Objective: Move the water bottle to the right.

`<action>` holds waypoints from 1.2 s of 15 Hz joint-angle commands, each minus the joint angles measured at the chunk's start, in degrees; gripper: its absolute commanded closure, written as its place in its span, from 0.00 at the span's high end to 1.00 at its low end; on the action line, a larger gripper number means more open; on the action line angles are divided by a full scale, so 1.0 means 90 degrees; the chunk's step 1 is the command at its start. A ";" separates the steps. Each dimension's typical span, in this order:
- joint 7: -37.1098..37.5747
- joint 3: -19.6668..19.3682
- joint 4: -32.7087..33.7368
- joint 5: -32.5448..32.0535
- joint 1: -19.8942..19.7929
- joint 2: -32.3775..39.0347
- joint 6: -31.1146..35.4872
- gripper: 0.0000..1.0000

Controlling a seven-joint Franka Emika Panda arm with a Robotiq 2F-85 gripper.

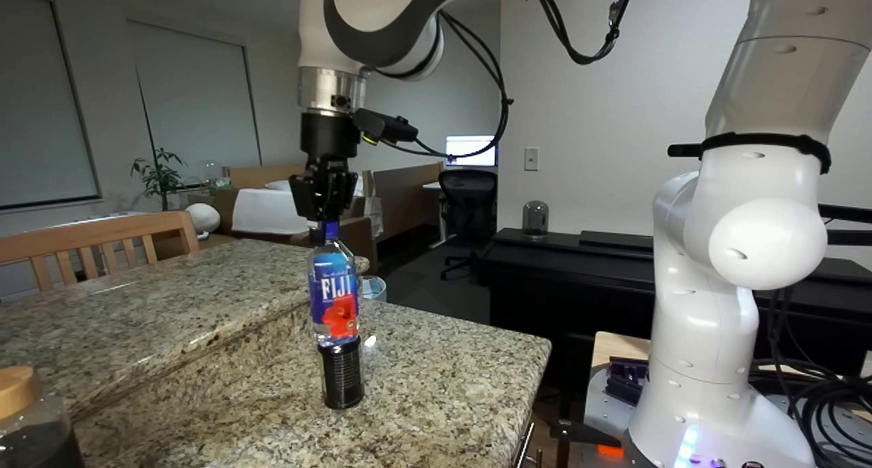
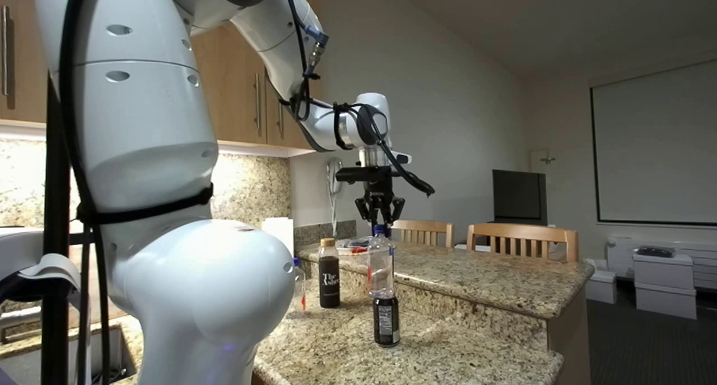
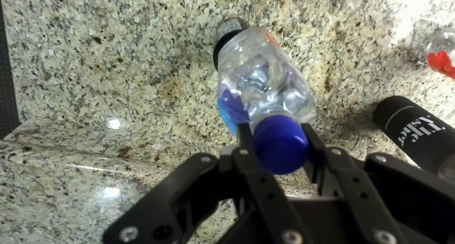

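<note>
The water bottle [image 1: 334,294] is clear plastic with a blue cap and a blue label with a red mark. It is upright in both exterior views [image 2: 381,270]. My gripper [image 1: 324,219] points down from above, and its fingers are shut on the cap. In the wrist view the fingers [image 3: 276,128] press on both sides of the blue cap. The bottle's base lines up with the top of a dark can [image 1: 342,374] in both exterior views. I cannot tell whether the base touches the can. The can [image 3: 227,34] is mostly hidden behind the bottle in the wrist view.
The can stands on the granite counter [image 1: 443,379]. A black bottle with a wooden cap [image 2: 329,276] stands near the raised ledge [image 2: 476,267]. Another clear bottle with a red mark [image 2: 298,290] is beside it. The counter edge is at the right in an exterior view.
</note>
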State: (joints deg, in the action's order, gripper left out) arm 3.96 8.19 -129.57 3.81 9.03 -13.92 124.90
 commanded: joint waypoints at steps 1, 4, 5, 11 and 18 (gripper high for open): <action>0.0218 0.0076 -0.0006 -0.0166 -0.0075 -0.0001 0.0120 0.14; 0.0243 0.0081 0.0002 -0.0204 -0.0084 -0.0028 0.0075 0.14; 0.0263 0.0086 0.0018 -0.0248 -0.0093 -0.0047 0.0047 0.14; 0.0418 0.0052 0.0133 -0.0488 -0.0129 -0.0185 -0.0146 0.14; 0.0445 -0.0069 0.0250 -0.0600 -0.0355 -0.0459 -0.0354 0.14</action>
State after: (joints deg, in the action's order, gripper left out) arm 6.17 7.61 -127.83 0.24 7.17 -15.56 123.75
